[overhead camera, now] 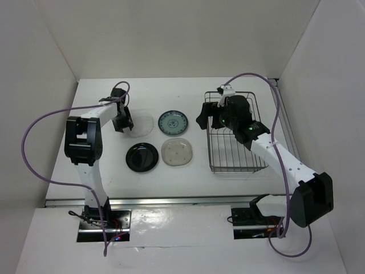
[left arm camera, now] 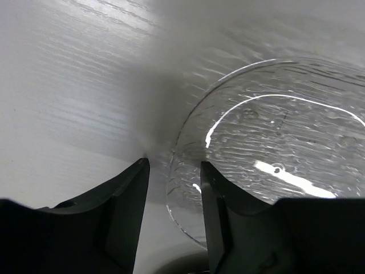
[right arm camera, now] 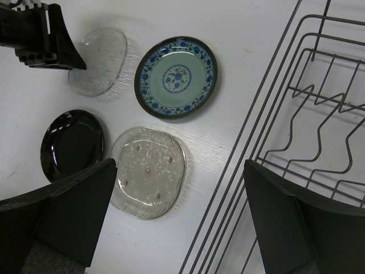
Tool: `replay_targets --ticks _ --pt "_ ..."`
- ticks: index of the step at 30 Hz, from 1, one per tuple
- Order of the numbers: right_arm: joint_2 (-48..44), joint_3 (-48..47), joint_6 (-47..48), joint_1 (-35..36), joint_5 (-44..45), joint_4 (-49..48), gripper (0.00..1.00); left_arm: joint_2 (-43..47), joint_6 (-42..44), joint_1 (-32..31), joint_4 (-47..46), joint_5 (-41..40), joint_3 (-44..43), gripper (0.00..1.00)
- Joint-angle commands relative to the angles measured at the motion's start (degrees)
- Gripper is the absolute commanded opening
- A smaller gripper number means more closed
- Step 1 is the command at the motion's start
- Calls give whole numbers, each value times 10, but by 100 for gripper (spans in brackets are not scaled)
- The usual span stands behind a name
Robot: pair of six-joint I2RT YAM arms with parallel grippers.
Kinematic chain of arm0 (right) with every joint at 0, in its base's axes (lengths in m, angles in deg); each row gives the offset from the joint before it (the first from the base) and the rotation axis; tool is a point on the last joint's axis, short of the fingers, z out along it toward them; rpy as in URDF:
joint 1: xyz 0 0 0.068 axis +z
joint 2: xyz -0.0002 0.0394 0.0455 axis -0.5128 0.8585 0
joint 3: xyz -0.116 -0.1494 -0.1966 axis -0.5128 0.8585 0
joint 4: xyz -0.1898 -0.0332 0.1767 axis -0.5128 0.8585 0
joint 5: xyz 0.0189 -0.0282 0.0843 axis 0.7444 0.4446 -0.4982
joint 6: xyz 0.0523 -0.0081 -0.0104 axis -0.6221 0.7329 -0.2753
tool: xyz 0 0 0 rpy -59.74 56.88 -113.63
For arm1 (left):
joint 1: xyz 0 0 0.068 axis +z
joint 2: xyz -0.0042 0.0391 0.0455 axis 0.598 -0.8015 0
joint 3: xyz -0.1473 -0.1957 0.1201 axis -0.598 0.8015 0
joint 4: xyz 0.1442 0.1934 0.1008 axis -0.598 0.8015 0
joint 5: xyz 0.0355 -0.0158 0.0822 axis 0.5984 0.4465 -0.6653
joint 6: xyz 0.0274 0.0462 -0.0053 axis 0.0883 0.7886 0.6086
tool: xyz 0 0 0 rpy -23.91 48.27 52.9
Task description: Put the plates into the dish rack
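Top external view showed the left pincer [overhead camera: 122,122] down at the left rim of the clear plate [overhead camera: 140,124], which lay flat on the white surface [overhead camera: 188,94]. From the left wrist, its fingers [left arm camera: 128,211] stood partly apart with the rim between them. No firm grip showed, and contact could not be told. Just right lay the blue-patterned plate [overhead camera: 172,121]. Nearer the arms sat the black plate [overhead camera: 142,157] and the beige plate [overhead camera: 177,152] — all four left of the dish rack [overhead camera: 234,155]. The right pincer [right arm camera: 178,168] hovered over the rack's left edge, spread wide and empty.
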Motion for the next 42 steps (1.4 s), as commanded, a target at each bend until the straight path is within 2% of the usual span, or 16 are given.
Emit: replay_targets --ticks 1,2,5,6,7,14,16,21,23,26,29,32,36,42 --pt "-11 -1 3 7 6 -35 99 -17 20 -22 11 -22 -20 53" --pt "-17 -1 3 7 6 -35 99 -24 20 -27 21 -33 -26 39" --pt "-22 -1 3 7 12 -30 99 -24 14 -34 26 -58 -26 18" --pt "-22 -1 3 7 12 -30 99 -24 6 -34 26 -64 -26 6" --pt "-22 -1 8 7 12 -30 99 -18 6 -34 34 -71 -26 2" --pt "-22 -1 3 7 7 -35 99 23 0 -5 40 -85 -15 0" --pt "-22 6 -3 7 -5 -54 99 62 8 0 34 -74 -15 0" --pt "-5 29 -9 1 -91 -137 99 202 42 0 -14 -22 11 0" --pt "12 29 -9 1 -117 -163 99 255 60 0 -14 34 5 0" --pt "44 16 -9 1 -159 -218 99 314 83 -34 -39 83 15 0" --pt "89 -16 -9 1 -201 -263 99 338 97 -67 -57 141 28 0" --pt "123 -36 -14 1 -208 -297 99 352 104 -102 -57 151 28 0" --pt "163 -59 -20 1 -220 -315 98 365 97 -107 -85 211 50 0" --pt "188 -66 -44 -4 -233 -352 96 360 79 -118 -98 249 56 0"
